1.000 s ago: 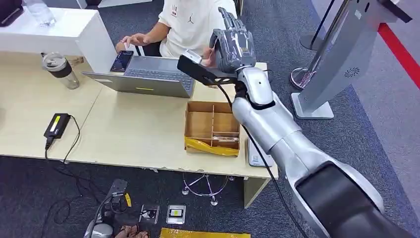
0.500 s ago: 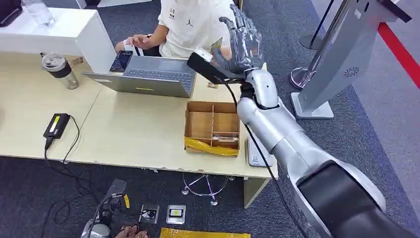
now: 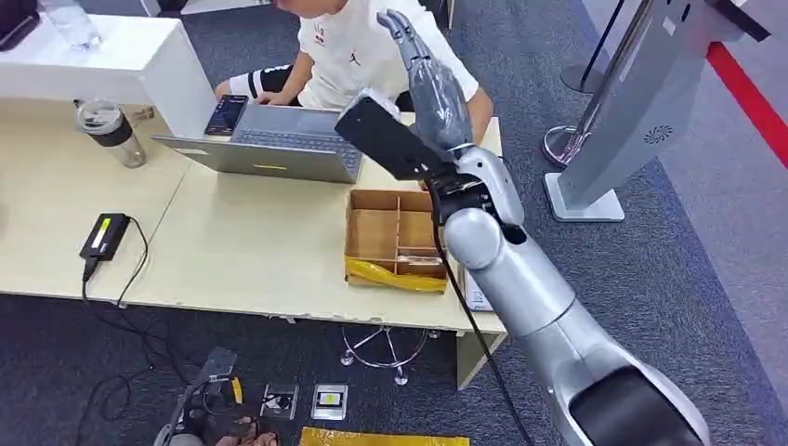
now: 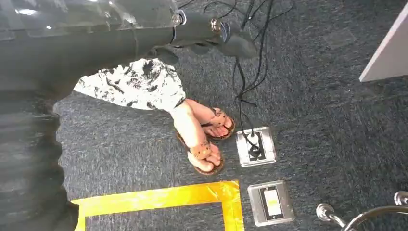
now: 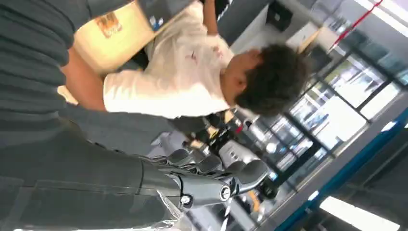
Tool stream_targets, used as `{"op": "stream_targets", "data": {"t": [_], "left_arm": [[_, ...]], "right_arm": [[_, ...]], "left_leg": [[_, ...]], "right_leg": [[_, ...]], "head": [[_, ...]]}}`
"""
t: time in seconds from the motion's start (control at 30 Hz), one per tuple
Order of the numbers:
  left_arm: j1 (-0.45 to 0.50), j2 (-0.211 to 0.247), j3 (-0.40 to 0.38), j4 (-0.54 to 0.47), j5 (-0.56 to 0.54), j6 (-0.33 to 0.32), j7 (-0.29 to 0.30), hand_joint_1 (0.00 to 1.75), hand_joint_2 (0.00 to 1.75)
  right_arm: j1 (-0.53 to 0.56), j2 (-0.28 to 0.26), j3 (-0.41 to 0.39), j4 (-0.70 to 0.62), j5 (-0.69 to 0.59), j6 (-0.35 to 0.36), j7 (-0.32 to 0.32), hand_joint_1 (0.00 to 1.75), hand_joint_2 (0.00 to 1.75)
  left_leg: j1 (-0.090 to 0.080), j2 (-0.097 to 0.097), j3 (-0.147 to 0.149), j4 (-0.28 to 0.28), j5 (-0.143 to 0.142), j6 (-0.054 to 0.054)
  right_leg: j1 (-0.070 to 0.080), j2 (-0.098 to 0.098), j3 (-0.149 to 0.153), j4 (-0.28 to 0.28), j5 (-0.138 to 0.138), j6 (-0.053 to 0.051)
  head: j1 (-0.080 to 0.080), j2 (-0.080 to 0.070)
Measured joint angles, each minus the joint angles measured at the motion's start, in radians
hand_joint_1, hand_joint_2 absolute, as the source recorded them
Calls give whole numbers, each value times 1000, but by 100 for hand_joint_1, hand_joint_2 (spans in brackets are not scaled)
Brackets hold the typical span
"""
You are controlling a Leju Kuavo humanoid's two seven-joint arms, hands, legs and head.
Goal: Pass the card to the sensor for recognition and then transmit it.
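Right hand (image 3: 432, 88) raised over counter (image 3: 251, 246), fingers apart; card not discernible. Left hand (image 4: 207, 36) grip state indeterminate. Lower slowly toward white card reader by box.

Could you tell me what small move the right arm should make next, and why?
Probably lower the right hand toward the near edge of the table, to the white card reader by the box. The hand is raised above the far edge of the table, in front of the seated person and well apart from the reader. I cannot tell whether it holds the card, so that is worth checking first.
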Motion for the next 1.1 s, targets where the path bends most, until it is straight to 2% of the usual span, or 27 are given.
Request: {"op": "stream_targets", "data": {"t": [0.13,0.33,0.43,0.57,0.73,1.1], "left_arm": [[11,2,22,0,23,-13,-18,0,175],[40,4,68,0,58,-29,-29,0,175],[64,5,91,0,77,-29,-34,0,175],[86,5,112,-1,85,-31,-42,0,175],[110,6,139,-9,93,-35,-46,0,175],[123,5,171,-14,72,-25,-32,0,175]], "right_arm": [[123,-16,42,-136,31,60,5,0,175],[285,-39,145,-178,204,1,-8,0,175],[340,-56,174,-170,233,-31,0,0,175],[372,-71,190,-155,237,-59,-4,0,175],[386,-86,199,-108,259,-131,-2,0,175],[386,-98,202,49,343,-243,20,0,175]], "left_leg": [[0,0,0,0,0,0],[0,1,0,0,0,0],[0,1,0,0,-1,-1],[0,1,0,0,-1,-1],[0,1,0,0,-1,-1],[0,1,0,0,-1,-1]], "right_leg": [[0,1,0,0,0,0],[0,1,0,0,0,0],[0,1,0,0,0,0],[0,1,0,-1,0,0],[0,1,0,-1,0,0],[0,1,0,0,0,0]], "head": [[0,0],[0,0],[0,0],[0,0],[0,0],[0,0]]}}
